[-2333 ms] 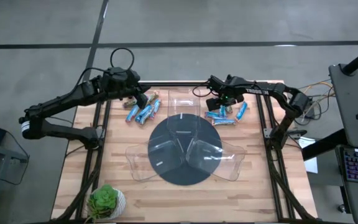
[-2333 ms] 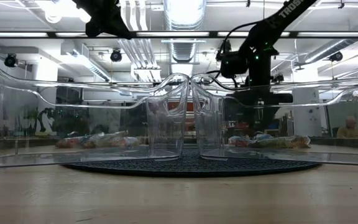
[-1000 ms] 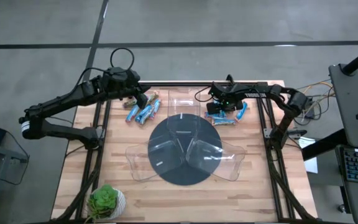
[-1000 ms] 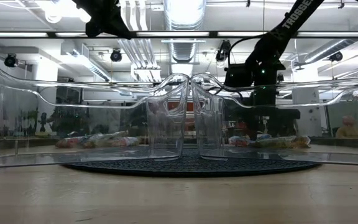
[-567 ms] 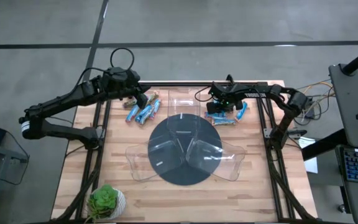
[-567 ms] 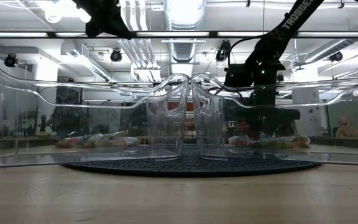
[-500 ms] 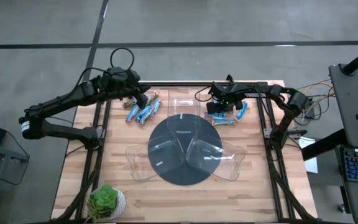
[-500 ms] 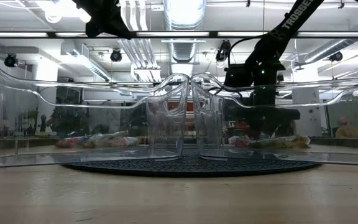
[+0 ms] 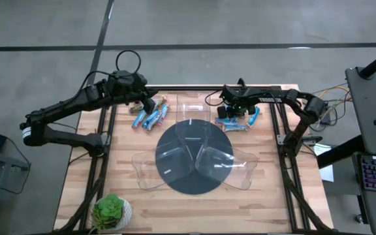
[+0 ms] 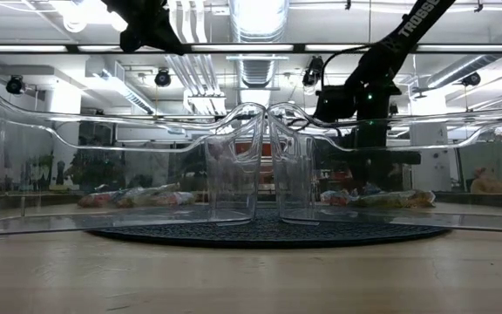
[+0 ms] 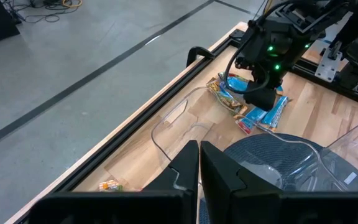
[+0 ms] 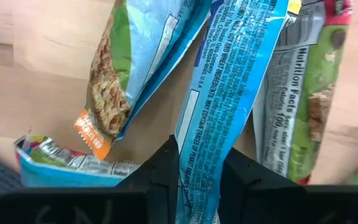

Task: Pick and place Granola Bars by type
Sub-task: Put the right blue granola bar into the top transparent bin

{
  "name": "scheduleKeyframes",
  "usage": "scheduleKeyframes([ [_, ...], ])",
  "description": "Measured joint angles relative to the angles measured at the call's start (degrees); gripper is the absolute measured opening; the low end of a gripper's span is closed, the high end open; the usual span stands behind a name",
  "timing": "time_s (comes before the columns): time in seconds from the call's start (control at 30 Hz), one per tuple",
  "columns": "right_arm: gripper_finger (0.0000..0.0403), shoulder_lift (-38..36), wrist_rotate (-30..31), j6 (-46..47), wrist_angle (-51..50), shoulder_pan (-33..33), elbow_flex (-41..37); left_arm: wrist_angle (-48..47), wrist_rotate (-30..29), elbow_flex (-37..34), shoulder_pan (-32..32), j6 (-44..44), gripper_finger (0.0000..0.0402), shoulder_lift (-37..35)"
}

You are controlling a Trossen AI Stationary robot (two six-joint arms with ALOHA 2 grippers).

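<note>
**Q:** High view first: where do the two arms stand over the table (image 9: 175, 209)?

**A:** Right gripper (image 9: 235, 109) is down over the pile of Granola Bars (image 9: 238, 119) near the table's far edge, toward its right corner. Left gripper (image 9: 150, 104) hangs over a second pile of bars (image 9: 150, 116) near the far edge, toward the left corner.

**Q:** State of the right tool?

**A:** Right wrist view shows its two dark fingers (image 12: 157, 171) pinched against a blue-wrapped bar (image 12: 229, 93), one finger on each side of the wrapper (the bar runs lengthwise between them). Neighbouring bars lie touching it on either side: one with a tan and green wrapper (image 12: 120, 81), one grey and green (image 12: 303, 106).

**Q:** State of the left tool?

**A:** Left wrist view shows its fingers (image 11: 185, 168) pressed together with nothing between them.

**Q:** What sits mid-table?

**A:** A dark round mat (image 9: 181, 134) carries clear plastic trays (image 9: 224, 163), standing close together at its centre. In the low view the trays (image 10: 234, 174) rise in front of both piles. A small potted plant (image 9: 111, 210) stands at the table's near-left corner.
</note>
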Motion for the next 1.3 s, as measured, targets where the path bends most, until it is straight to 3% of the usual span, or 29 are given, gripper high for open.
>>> scheduleKeyframes([
  [0.4,0.0063,-12.3,0.0,-0.5,-1.4,0.3,0.1,0.0,0.0,0.0,0.0,0.0,0.0,0.0],
  [0.83,0.0063,-28.2,-0.5,-2.7,-1.2,6.2,0.8,0.0,0.0,0.0,-0.1,0.0,0.0,0.0],
  [1.3,0.0063,-29.7,-3.0,-1.0,5.9,12.7,0.8,0.0,0.0,0.0,0.0,0.0,0.0,0.0],
])
